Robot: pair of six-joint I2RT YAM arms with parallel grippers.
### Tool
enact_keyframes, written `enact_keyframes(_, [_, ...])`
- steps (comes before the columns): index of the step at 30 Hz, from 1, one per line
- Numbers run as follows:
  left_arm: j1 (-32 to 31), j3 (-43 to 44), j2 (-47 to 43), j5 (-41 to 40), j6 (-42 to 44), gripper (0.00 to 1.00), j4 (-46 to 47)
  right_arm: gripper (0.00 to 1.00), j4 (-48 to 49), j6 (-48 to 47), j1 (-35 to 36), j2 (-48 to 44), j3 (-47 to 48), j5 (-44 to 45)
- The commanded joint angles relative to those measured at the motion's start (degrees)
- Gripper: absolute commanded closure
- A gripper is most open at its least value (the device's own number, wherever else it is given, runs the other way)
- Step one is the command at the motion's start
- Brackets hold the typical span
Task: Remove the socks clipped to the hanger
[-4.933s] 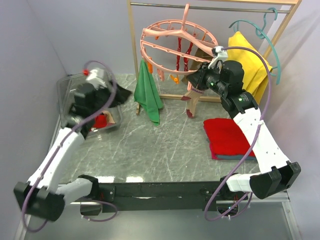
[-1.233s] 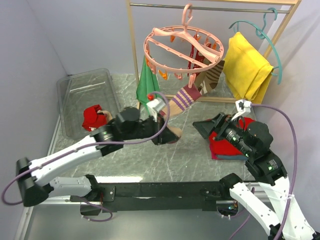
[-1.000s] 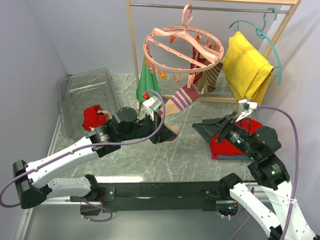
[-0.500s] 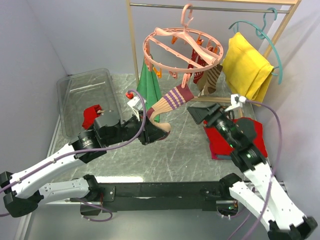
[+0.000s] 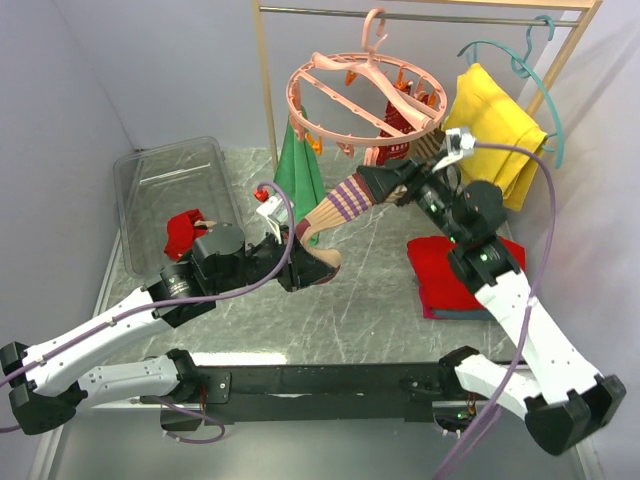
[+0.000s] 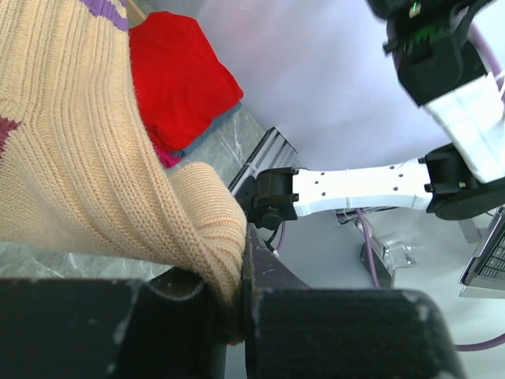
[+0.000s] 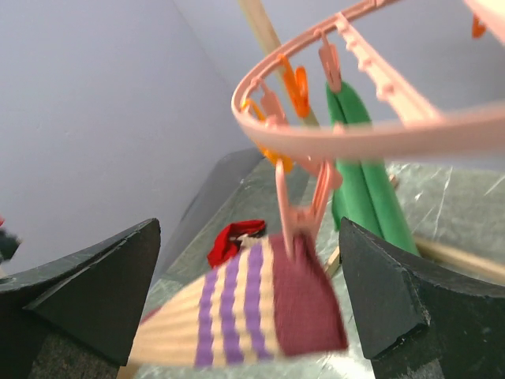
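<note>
Tan sock toe clamped in L pincer, cuff pegged; R pincer agape, prob. flanking peg; next: squeeze peg.

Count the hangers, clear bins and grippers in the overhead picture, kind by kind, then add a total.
Hangers: 2 (pink ring hanger, teal hanger)
Clear bins: 1 (the clear bin)
Grippers: 2 (left gripper, shut on the tan sock; right gripper, open)
Total: 5
</note>
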Motion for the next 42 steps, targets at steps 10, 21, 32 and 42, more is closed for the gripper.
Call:
enact_keyframes(10, [-0.1, -1.8, -0.9, 1.2, -1.5, 0.86, 3.7, 0.01, -6.6, -7.4, -0.3, 9.9, 12.6, -1.7])
enact_keyframes(21, [-0.1, -2.5, -1.1, 1.3, -1.6, 0.86, 4.1, 0.32, -10.9, -6.5, -0.4, 13.3, 17.5, -2.7])
enact_keyframes(32, [-0.1, -7.1, -0.2, -0.7, -0.8, 0.86, 3.4, 0.72, -16.0, -6.2, -0.5, 14.4, 20.8, -2.7])
enact_keyframes(42, [0.0, -16.6, 0.2, -1.1, -3.1, 0.87, 5.8, 1.00, -19.6, -5.0, -0.5, 16.2, 23.5, -2.0])
